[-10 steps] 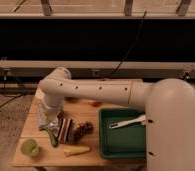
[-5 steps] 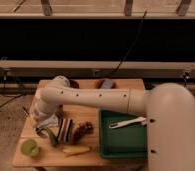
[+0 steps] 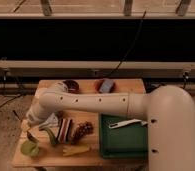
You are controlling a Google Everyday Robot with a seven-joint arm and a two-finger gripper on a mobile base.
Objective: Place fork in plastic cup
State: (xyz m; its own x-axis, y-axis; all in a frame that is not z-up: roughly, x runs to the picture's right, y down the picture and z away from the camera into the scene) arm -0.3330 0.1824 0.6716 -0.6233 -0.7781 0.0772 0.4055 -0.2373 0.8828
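Observation:
The plastic cup point(image 3: 28, 148) is a small yellow-green round cup at the table's front left corner. My gripper point(image 3: 36, 129) is at the end of the white arm, low over the left side of the table, just above and behind the cup. The arm's wrist covers what lies under it. I cannot make out the fork; it may be hidden by the gripper. The small dark thing point(image 3: 32, 136) by the plastic cup is part of the gripper.
A green tray point(image 3: 136, 145) at the right holds a cream-white utensil point(image 3: 126, 123). A grape bunch point(image 3: 82, 130), a striped item point(image 3: 64, 129), a green piece point(image 3: 51, 136) and a yellow item point(image 3: 76, 149) lie mid-table. A dark bowl point(image 3: 71, 86) and a blue object point(image 3: 107, 85) stand at the back.
The arm has swung left, bringing the gripper from the table's left middle toward the front left corner, closer to the plastic cup.

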